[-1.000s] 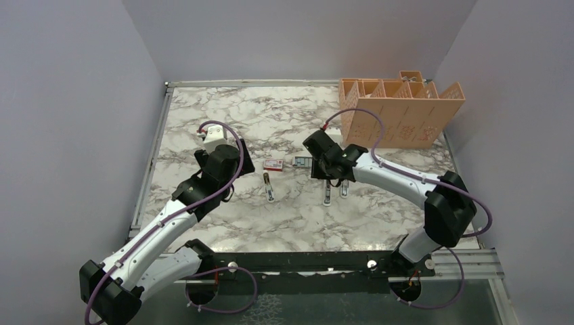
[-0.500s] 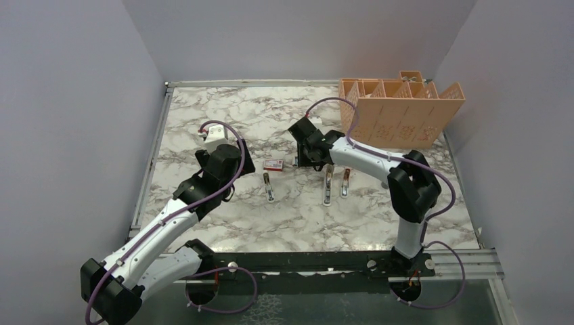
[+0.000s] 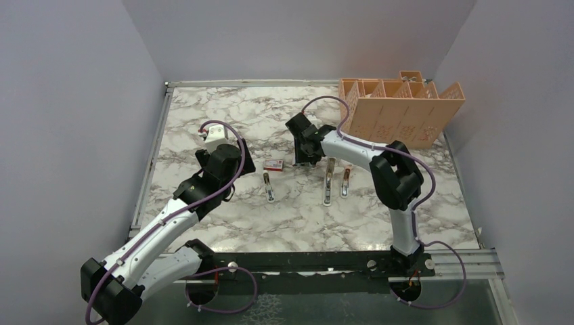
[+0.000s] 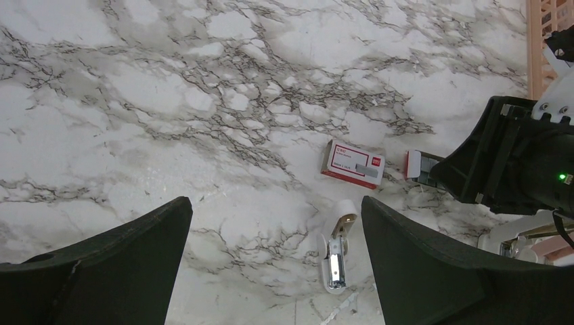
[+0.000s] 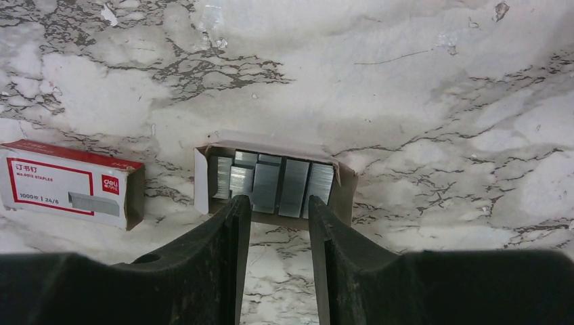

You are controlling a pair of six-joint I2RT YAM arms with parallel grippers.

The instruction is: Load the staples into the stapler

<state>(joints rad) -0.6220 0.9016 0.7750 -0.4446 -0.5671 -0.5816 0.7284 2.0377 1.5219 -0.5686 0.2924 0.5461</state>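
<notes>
Silvery staples (image 5: 274, 181) lie in strips in a small open tray (image 5: 345, 186) on the marble. The red-and-white box (image 5: 68, 184) sits just left of it. My right gripper (image 5: 277, 206) hovers at the tray's near edge, its jaws a narrow gap apart with nothing between them. A white stapler (image 4: 336, 254) lies opened up, its metal channel showing, in front of the box (image 4: 354, 164). My left gripper (image 4: 274, 223) hangs wide open above the marble to the left of the stapler, holding nothing. In the top view the right gripper (image 3: 304, 145) hides most of the tray.
Two more slim stapler-like objects (image 3: 328, 183) (image 3: 346, 181) lie to the right of the white stapler (image 3: 269, 186). An orange lattice organiser (image 3: 399, 112) stands at the back right. Grey walls enclose the table on three sides.
My right arm swung left and away from me, off the two slim objects to the staple tray. Its jaws opened slightly. The left arm stayed still.
</notes>
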